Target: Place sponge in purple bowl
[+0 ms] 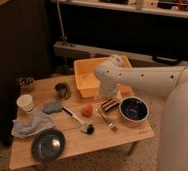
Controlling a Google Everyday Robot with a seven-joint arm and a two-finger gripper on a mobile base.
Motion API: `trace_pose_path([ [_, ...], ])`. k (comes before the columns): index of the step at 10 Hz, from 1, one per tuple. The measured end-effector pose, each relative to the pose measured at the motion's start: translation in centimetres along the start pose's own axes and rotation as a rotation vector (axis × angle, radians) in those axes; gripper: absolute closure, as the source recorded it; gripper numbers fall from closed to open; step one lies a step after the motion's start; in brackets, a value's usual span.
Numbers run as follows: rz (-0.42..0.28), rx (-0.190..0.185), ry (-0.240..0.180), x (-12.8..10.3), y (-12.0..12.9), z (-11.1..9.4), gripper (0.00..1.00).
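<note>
The white gripper (108, 97) hangs well above a sponge (109, 105) striped dark, red and pale. Beside the gripper, the bowl (135, 119) is deep purple with a pale rim. The bin (86, 82) is yellow, the ball (87, 109) orange, the table (102, 137) light wood.

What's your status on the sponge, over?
Gripper well above table, just left of purple bowl. No sponge seen in bowl. Orange round thing left of gripper, not blocking.

Wooden table (89, 144) with yellow tub (87, 76), purple bowl (135, 119), cloth (31, 125); gripper (108, 99) beside bowl.
</note>
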Motion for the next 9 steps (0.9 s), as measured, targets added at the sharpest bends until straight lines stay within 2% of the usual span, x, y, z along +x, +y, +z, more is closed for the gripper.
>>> trace_pose_path([
  [7,-0.004,0.003,-0.002,0.04,-0.02,-0.04,0.20],
  [9,-0.038,0.030,-0.030,0.23,0.28,-0.60,0.20],
])
